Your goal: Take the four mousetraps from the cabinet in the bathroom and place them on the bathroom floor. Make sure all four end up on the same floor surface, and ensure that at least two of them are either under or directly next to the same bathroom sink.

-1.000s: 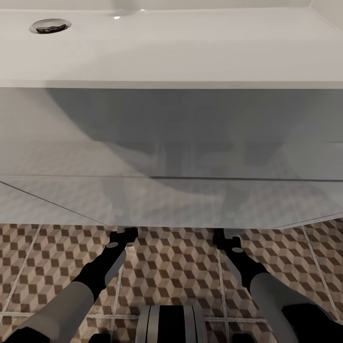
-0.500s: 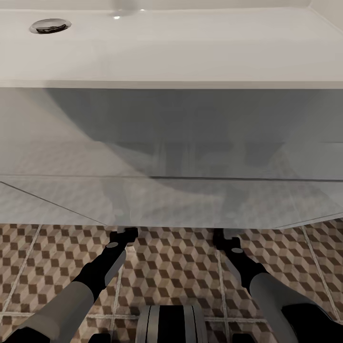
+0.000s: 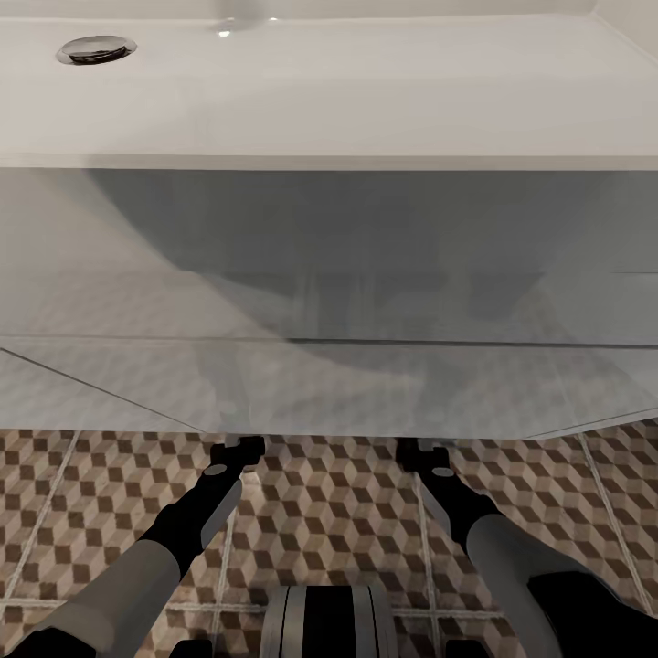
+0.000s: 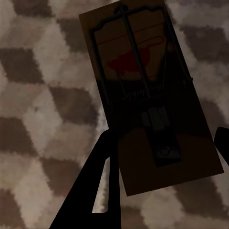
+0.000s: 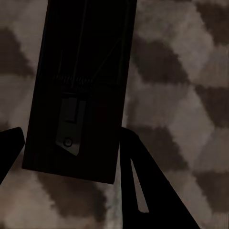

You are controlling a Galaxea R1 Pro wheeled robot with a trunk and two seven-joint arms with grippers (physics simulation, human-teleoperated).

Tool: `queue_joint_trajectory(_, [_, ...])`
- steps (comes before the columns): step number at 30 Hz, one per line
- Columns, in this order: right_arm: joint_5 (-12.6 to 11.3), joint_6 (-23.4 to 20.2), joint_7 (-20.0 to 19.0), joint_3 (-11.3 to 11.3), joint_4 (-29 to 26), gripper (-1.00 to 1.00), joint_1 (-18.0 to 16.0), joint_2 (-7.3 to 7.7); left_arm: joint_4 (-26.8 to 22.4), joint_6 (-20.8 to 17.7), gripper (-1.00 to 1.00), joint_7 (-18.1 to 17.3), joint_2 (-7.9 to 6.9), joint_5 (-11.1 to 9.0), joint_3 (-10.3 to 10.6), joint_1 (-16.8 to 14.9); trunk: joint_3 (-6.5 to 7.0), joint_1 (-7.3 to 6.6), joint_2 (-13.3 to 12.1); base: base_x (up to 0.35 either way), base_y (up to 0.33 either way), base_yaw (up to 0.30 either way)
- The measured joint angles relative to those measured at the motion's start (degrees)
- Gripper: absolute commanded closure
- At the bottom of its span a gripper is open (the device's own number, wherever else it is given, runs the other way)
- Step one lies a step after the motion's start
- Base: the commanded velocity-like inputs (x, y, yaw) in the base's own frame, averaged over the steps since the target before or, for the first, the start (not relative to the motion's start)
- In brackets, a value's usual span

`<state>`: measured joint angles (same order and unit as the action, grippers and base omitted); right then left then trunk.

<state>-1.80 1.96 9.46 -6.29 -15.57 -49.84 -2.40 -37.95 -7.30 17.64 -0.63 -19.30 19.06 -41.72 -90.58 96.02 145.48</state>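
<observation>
Two mousetraps are in my keeping under the bathroom sink (image 3: pixel 329 91); my left claw (image 4: pixel 162 157) is clenched on the left mousetrap (image 4: pixel 143 90) by its bait-pedal end, my right claw (image 5: pixel 67 152) likewise on the right mousetrap (image 5: pixel 81 86), both just above the bathroom floor (image 3: pixel 329 512); I judge each a light, stiff wooden slab, thin enough to slip or tilt in a pinch; best held across the bare side edges, clear of the sprung wire bar.
</observation>
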Motion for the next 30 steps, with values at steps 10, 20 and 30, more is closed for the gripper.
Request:
queue_joint_trajectory(10, [0.03, 0.3, 0.01, -0.04, 1.2, 1.0, -0.21, -0.07, 0.0, 0.07, 1.0, 0.0, 0.01, 0.0, -0.12, 0.0, 0.0, 0.0, 0.0, 0.0, 0.0, 0.0])
queue_joint_trajectory(20, [0.06, 0.36, 0.01, -0.03, 1.51, 1.0, -0.22, -0.09, 0.0, 0.89, 1.0, 0.0, 0.0, -0.01, 0.06, 0.0, 0.0, 0.0, 0.0, 0.0, 0.0, 0.0])
queue_joint_trajectory(30, [0.06, 0.67, 0.01, -0.04, 1.61, 1.0, -0.22, -0.15, 0.0, 2.8, 1.0, 0.0, 0.0, -0.05, 0.11, 0.0, 0.0, -0.01, 0.0, 0.025, 0.0, 0.0])
